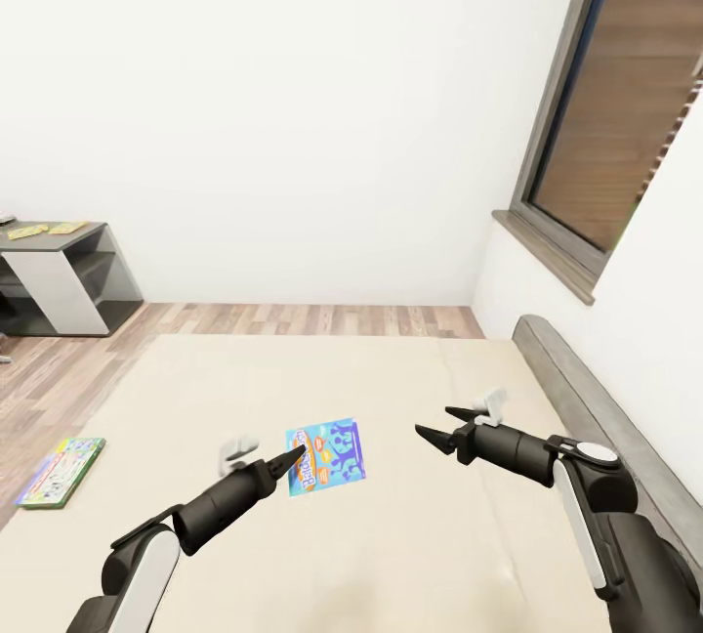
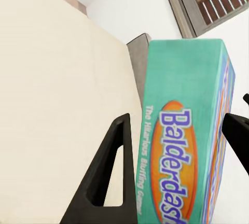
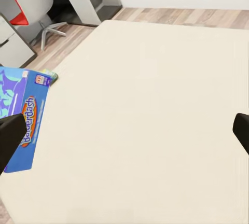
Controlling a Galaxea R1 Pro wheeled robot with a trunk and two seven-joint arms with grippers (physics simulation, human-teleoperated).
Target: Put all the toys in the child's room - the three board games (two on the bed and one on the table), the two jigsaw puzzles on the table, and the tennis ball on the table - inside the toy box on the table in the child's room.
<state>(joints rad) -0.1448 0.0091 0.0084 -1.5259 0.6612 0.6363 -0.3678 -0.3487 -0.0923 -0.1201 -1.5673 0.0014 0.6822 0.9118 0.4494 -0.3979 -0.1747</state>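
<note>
Balderdash box (image 1: 326, 458) is held above the bed (image 1: 420, 555) between the fingers of left pincer (image 1: 291, 462).

Most of the bed (image 1: 410, 555) is bare cream surface, open across the centre and lower middle of the head view. The Balderdash box (image 1: 326, 457) is held just left of centre, its near edge between the fingers of the left gripper (image 1: 290, 463). A second board game (image 1: 62, 470) lies at the lower left edge. The headboard (image 1: 596, 418) and wall close off the right side.
</note>
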